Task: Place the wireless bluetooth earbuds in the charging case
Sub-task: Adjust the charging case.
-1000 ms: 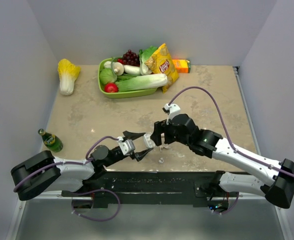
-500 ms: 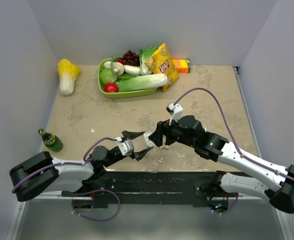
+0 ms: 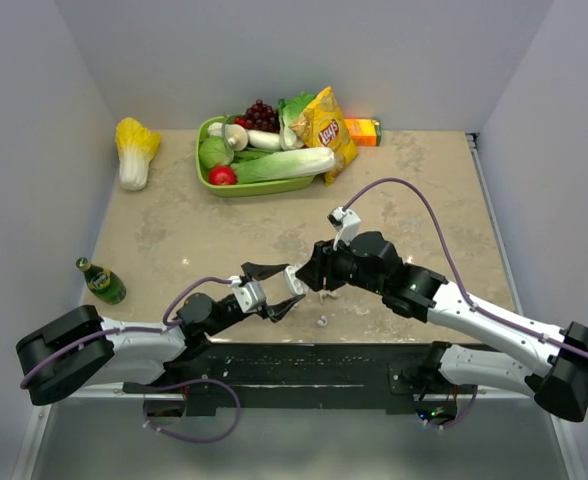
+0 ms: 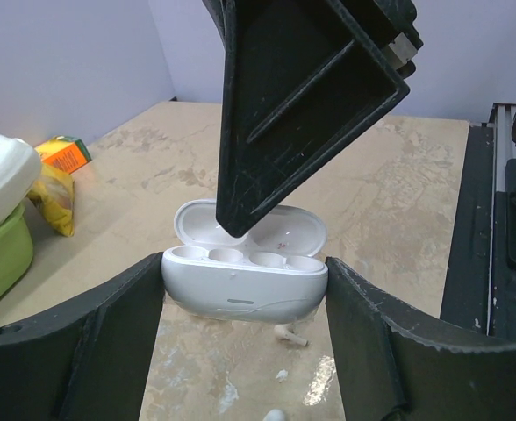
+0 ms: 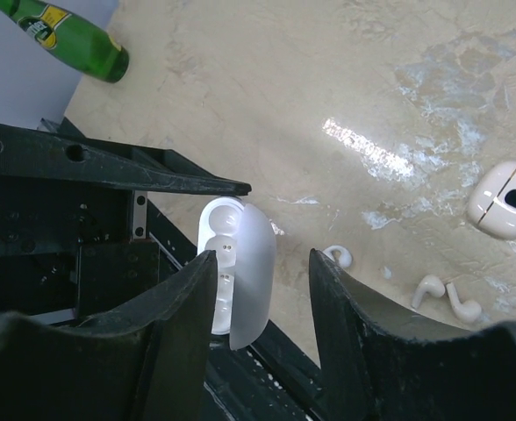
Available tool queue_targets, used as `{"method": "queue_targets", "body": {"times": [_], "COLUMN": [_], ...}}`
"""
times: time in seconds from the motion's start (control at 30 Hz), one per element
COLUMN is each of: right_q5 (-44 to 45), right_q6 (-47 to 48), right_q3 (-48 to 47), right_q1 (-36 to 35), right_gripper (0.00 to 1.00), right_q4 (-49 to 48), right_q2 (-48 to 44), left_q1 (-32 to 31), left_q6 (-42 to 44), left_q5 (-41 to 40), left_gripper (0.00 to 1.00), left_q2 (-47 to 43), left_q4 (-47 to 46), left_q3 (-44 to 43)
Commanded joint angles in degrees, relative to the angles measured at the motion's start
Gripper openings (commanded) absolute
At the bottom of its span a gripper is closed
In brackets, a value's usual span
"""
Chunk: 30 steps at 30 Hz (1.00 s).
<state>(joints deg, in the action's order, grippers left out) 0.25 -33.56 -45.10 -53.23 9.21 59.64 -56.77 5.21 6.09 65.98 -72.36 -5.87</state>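
Charging case [image 4: 245, 285], white, lid open, wells empty, sits clamped in left claw [image 4: 245, 303]; right claw [image 5: 262, 263] gapes apart.

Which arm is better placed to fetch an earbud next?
The right. The left gripper clamps the open charging case; the right gripper is open around its lid, with earbuds loose on the table.

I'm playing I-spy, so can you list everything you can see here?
charging case: one, white, open, in the left end effector
earbuds: three, white, loose on the table
small pod: one, off-white, beside the earbuds
bottle: one, green, left table edge
cabbage: one, yellow-white, back left
basket: one, green, back, full of vegetables
chip bag: one, yellow, against the basket
box: one, orange, back wall
left end effector: one, black, gripping the case
right end effector: one, black, open around the case's lid
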Motion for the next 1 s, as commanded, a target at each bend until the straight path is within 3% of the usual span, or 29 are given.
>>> {"method": "queue_targets", "body": {"times": [0.0,0.4,0.77,0.9,0.93,0.97], "right_q5": [-0.3,-0.3,0.5,1.8,2.1,2.6], "right_q6": [-1.3,-1.3,-0.5,0.7,1.0,2.3], "right_q3": [0.8,1.3,1.3,0.5,-0.4,-0.9], "right_q1": [0.1,0.1,0.1,0.1,0.1,0.1], "right_gripper": [0.48,0.38,0.18,0.00,0.00,0.00], "right_q4": [-3.8,-3.9,-3.3,-2.1,-1.3,-0.1], "right_q2": [-0.6,1.9,2.8,3.3,3.6,3.8], "left_q1": [-0.5,-0.6,-0.6,-0.6,-0.6,-0.6], "left_q6": [1.0,0.9,0.6,0.1,-0.1,0.0], "left_q5": [-0.1,-0.6,-0.8,-1.9,-2.1,-2.0], "left_gripper": [0.00,0.00,0.00,0.00,0.00,0.05], "left_q2": [-0.9,-0.8,-0.5,-0.1,-0.1,0.0], "left_q4": [-20.3,-21.6,-22.2,-22.0,-21.5,-21.2], "left_q3": [0.5,1.1,1.2,1.1,0.9,0.9]}}
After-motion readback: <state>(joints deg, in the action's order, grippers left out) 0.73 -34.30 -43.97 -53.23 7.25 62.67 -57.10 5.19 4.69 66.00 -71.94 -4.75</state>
